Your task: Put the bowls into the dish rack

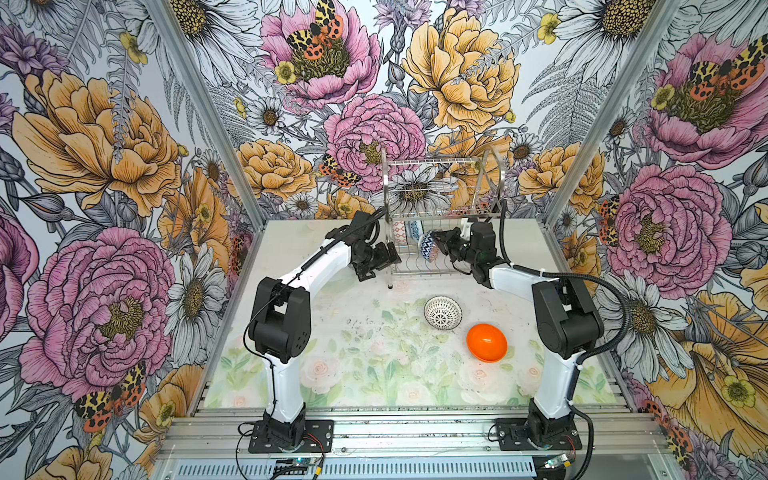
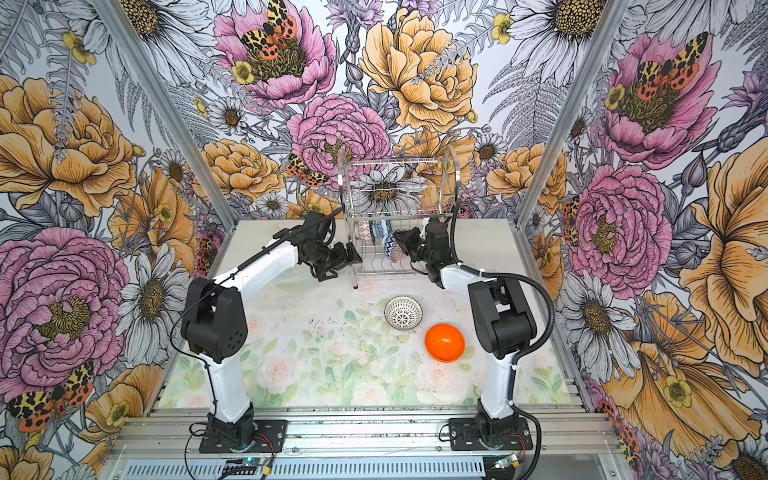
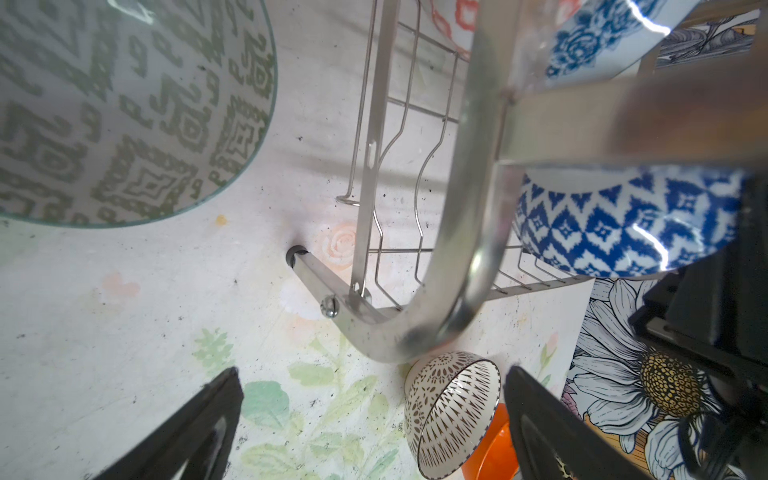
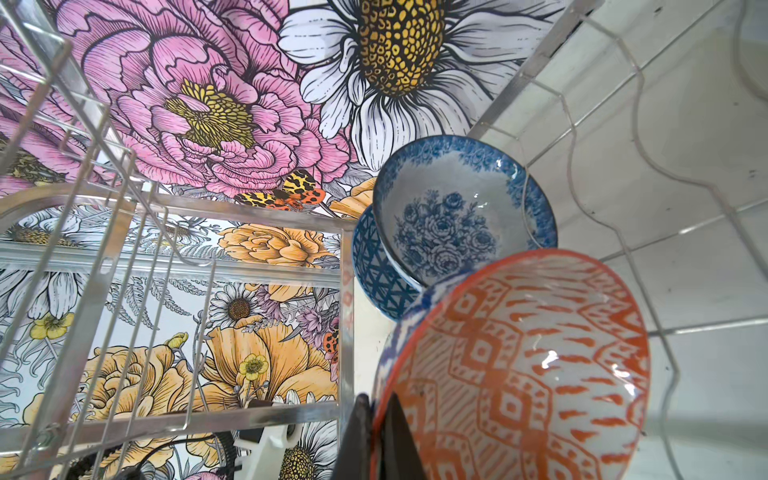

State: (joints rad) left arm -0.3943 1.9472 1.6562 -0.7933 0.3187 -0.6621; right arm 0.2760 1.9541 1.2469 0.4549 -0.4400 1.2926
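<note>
We are partway through the loading. The right gripper (image 1: 438,243) is clamped on the rim of a blue-and-white bowl (image 1: 428,246), orange-patterned inside. It holds the bowl on edge within the lower tier of the dish rack (image 1: 386,199), just beside a blue floral bowl (image 4: 453,208) standing there with another behind it. We cannot tell whether the held bowl sits in a wire slot yet.

The left gripper (image 1: 380,262) hangs empty, jaws wide apart, at the rack's left end, near a grey-green bowl (image 3: 124,104) on the table (image 1: 353,353). A black-and-white bowl (image 1: 443,312) and a plain orange bowl (image 1: 486,342) lie close together in front of the rack.

Next, we judge, the held bowl needs settling between the wires without knocking its neighbour, then letting go. Three bowls are left to load.
</note>
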